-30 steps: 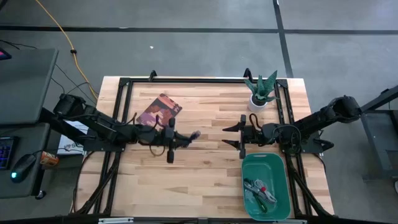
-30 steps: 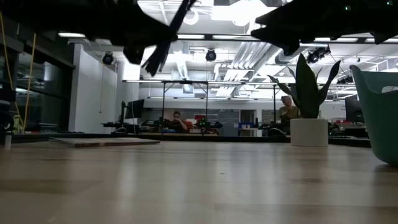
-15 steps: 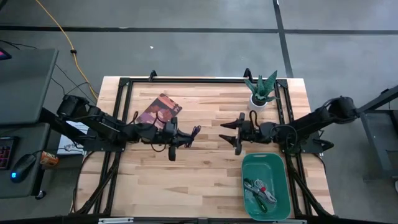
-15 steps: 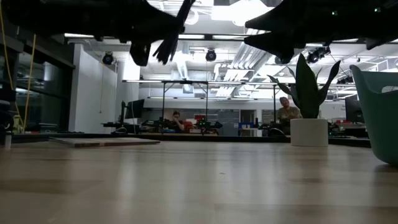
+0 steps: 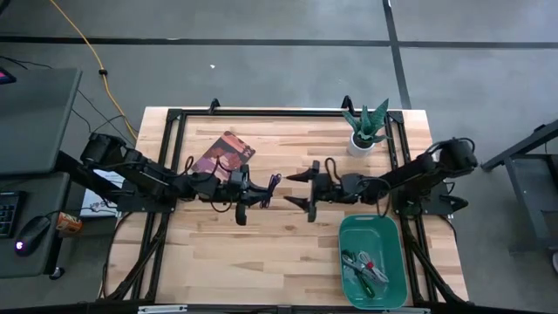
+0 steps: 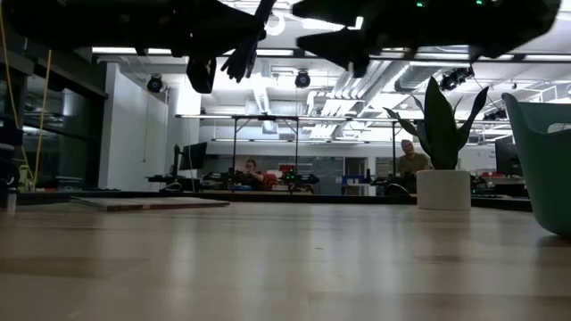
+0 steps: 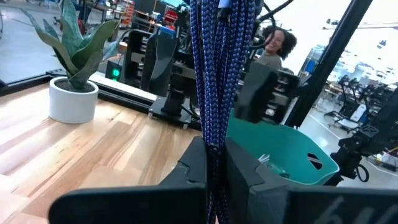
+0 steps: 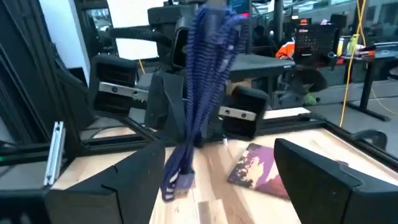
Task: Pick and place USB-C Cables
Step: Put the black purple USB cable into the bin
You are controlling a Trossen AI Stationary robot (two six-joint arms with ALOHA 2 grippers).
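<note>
USB-C cable, dark blue (image 7: pixel 214 81), hangs mid-air over table (image 5: pixel 279 253) centre, clamped in left gripper (image 5: pixel 261 189) jaws. Right gripper (image 5: pixel 295 188) faces it close, jaws wide apart either side of the braid: handover step, by my read. To do well: right should close on cable's free length, clear of left's jaws, before left lets go. Count: 1 green bin (image 5: pixel 373 262) w/ approx. 3 cables inside (hard to separate), 1 booklet (image 5: pixel 225 154), 1 plant (image 5: pixel 365 129).
</note>
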